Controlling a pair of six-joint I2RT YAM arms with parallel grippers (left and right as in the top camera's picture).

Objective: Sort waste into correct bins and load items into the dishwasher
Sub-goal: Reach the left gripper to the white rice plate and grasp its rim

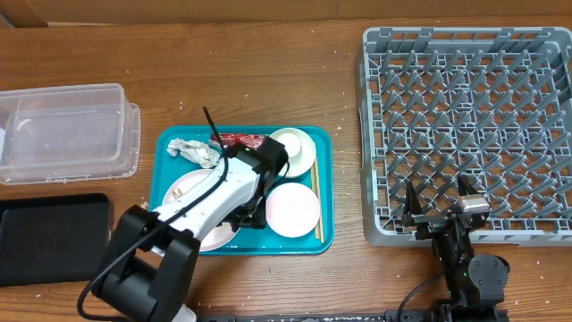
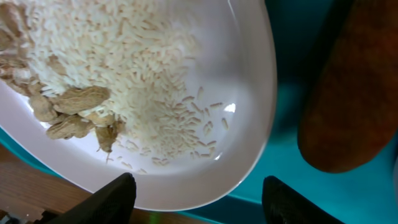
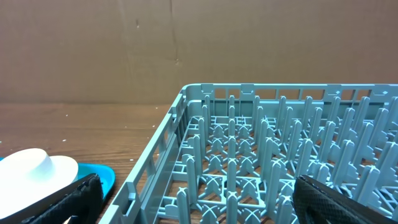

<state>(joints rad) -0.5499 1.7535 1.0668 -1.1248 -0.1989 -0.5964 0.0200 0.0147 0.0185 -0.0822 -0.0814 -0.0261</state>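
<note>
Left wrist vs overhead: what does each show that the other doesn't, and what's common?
Only left wrist: rice and tan scraps piled in a white plate, with the left gripper fingers apart at its rim.
Only overhead: clear tub, black tray, dish rack, foil ball, wrapper, chopsticks, and the open right gripper.
Both: the teal tray. Overhead, the left arm covers that food.
</note>
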